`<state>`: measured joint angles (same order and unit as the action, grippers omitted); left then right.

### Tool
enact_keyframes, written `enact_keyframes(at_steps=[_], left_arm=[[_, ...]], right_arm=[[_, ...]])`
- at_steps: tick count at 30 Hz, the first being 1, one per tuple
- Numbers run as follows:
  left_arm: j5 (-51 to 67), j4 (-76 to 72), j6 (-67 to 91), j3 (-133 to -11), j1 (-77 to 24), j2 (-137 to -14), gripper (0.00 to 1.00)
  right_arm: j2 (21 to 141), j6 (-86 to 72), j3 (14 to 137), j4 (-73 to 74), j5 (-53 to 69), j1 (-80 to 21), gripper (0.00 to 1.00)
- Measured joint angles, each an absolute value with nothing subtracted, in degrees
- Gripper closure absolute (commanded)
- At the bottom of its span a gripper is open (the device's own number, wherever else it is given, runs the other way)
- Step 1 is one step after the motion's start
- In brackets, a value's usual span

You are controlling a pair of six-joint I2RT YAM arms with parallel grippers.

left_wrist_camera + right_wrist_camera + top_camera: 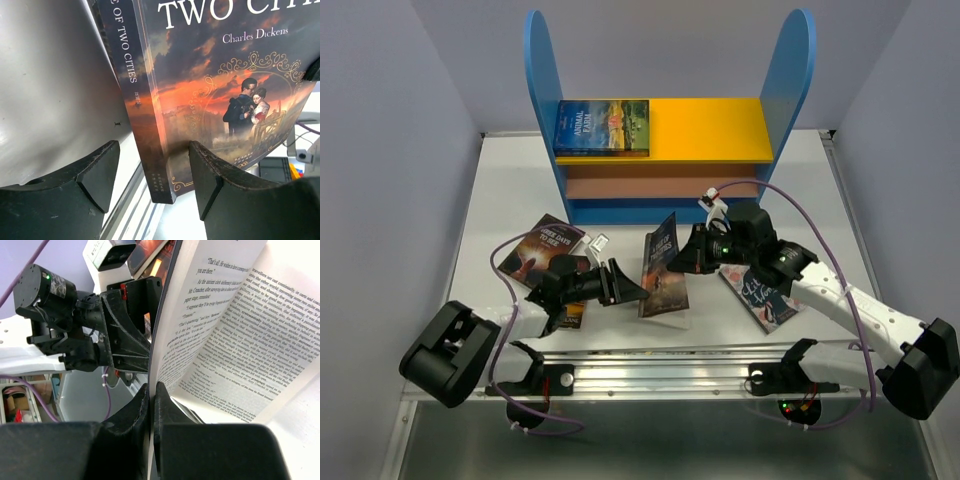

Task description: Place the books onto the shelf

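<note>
Near the middle of the bench (495, 200), the Two Cities book (663, 262) is standing upright with its pages partly fanned. The left hand (632, 285) is pointing at it from the left, its fingers (97, 170) spread apart and straddling the lower spine, with a gap showing beside the left finger. The right hand (690, 255) is pinching closed on the book's thin front cover from the right. A dark book (542, 243) is lying flat under the left arm, and a grey floral book (767, 297) is lying under the right arm. At the far side the shelf (542, 90) is standing, with a blue book (603, 127) lying on the left of its yellow board (710, 125).
</note>
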<state>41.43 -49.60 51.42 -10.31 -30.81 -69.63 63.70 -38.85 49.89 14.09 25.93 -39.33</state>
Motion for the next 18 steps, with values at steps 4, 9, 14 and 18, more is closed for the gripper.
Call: enact_keyframes(at_steps=[4,9,14,18], left_arm=[[43.68,-52.42,51.72,-10.55,-31.14,-72.34,0.55],[44.73,-54.08,53.08,-11.18,-31.51,-74.76,1.00],[44.05,-54.59,54.76,-11.22,-31.44,-75.05,1.00],[42.50,-52.62,54.96,-11.16,-31.44,-72.53,1.00]], right_arm=[[63.70,-38.85,49.89,14.63,25.93,-39.33,0.99],[63.53,-39.07,49.95,14.90,26.13,-39.29,0.99],[63.46,-39.07,49.95,14.79,25.89,-39.33,0.99],[63.02,-39.44,49.95,14.70,24.69,-38.89,0.88]])
